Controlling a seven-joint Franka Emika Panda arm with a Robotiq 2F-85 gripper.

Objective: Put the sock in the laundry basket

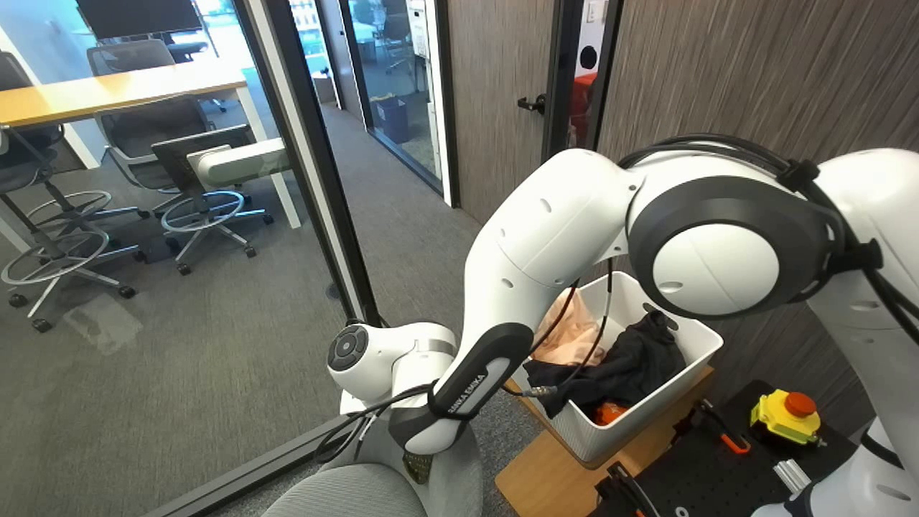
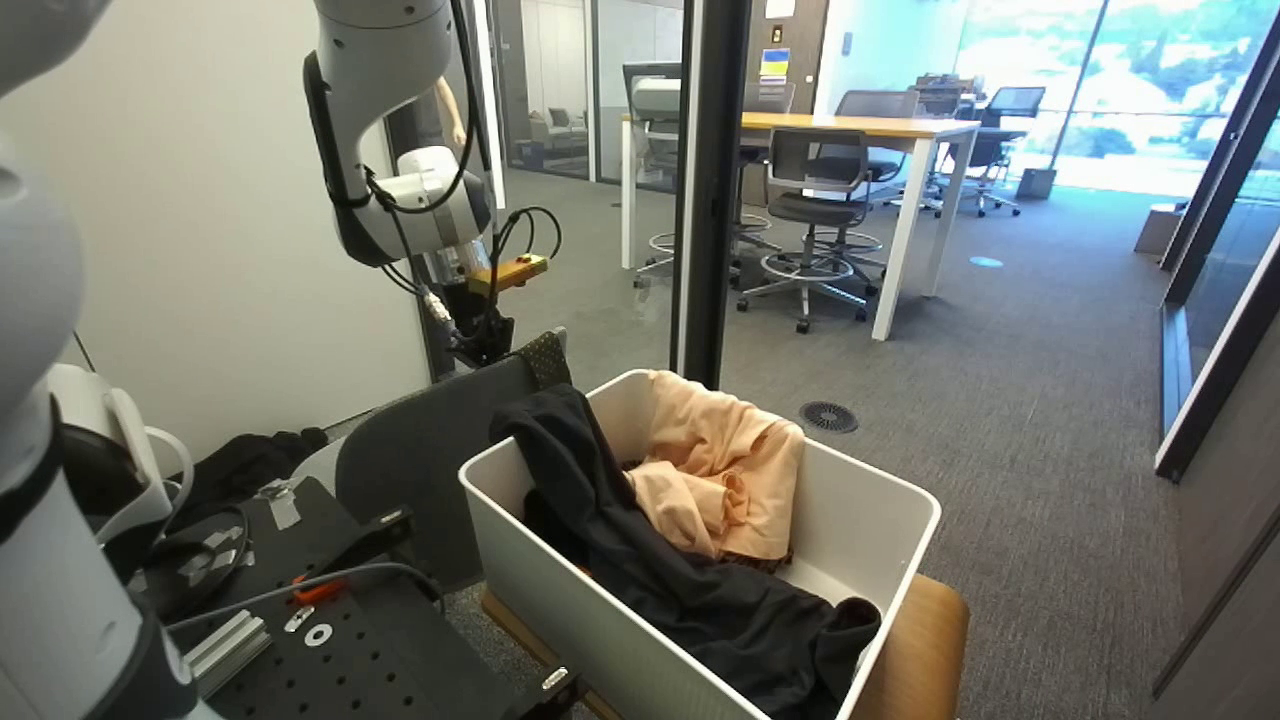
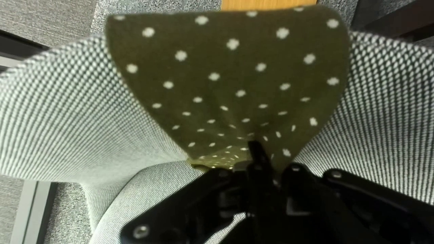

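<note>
The gripper (image 3: 259, 158) has its jaws drawn together on a gathered fold of the sock (image 3: 230, 74), olive with pale dots. Beyond the fingertips the cloth fans out, lying against the chair's backrest (image 3: 78, 112). Near the chair, the white laundry basket (image 2: 540, 590) contains black (image 2: 690, 600) and peach (image 2: 715, 440) garments.

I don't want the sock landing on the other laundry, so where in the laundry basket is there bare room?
In an exterior view, the laundry basket shows a small patch of bare floor, bordered by the peach cloth, the black garment and a bare side wall. It's crowded toward the chair, where both fabrics lie close together.
</note>
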